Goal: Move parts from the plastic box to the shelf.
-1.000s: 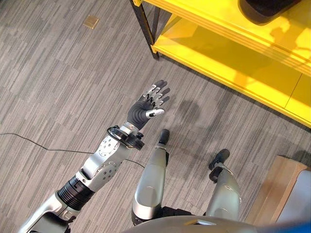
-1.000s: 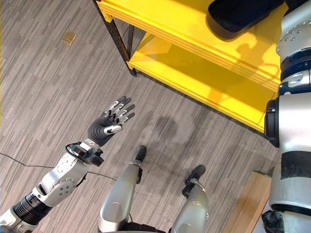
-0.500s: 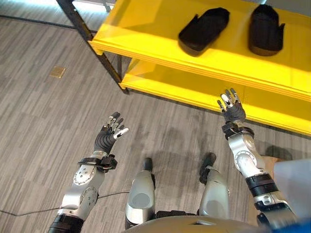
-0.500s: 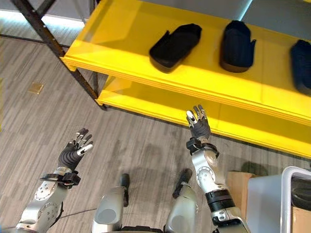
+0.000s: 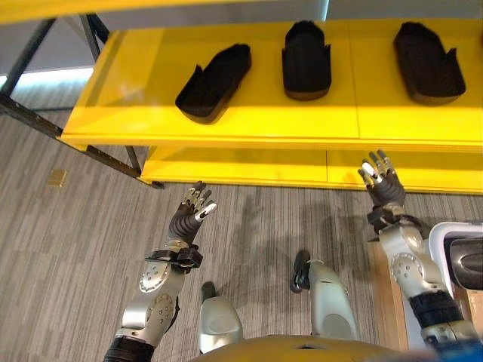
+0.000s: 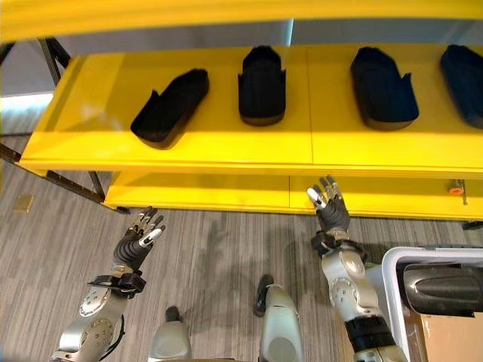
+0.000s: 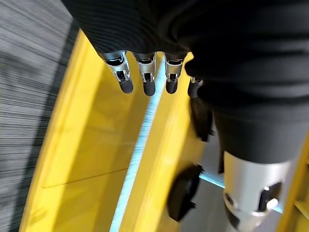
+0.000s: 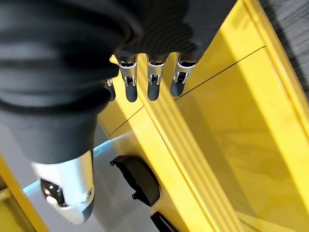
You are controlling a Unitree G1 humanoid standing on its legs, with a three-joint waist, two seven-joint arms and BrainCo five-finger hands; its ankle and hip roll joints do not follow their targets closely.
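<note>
Left eye view: the yellow shelf (image 5: 249, 121) spans the scene ahead of me, and three black parts lie in a row on its upper board. The left part (image 5: 213, 72) lies slanted, its long axis running from the shelf's front edge up toward the back right. The middle part (image 5: 306, 59) points straight front to back, and the right part (image 5: 427, 51) lies nearly the same way, tilted a little. My left hand (image 5: 190, 217) is raised over the floor (image 5: 68, 249) in front of the shelf, fingers straight and spread, holding nothing. My right hand (image 5: 383, 185) is up by the shelf's front edge, fingers straight, also empty.

Right eye view: I count four parts on that board now, a fourth part (image 6: 464, 72) at the far right end. The plastic box (image 6: 392, 279) sits beside my right arm, one dark part (image 6: 444, 286) lying crosswise inside.

Left wrist view: my fingers (image 7: 145, 79) reach straight toward the shelf, nothing between them.

Right wrist view: fingers (image 8: 153, 79) straight, slightly apart, nothing held.
</note>
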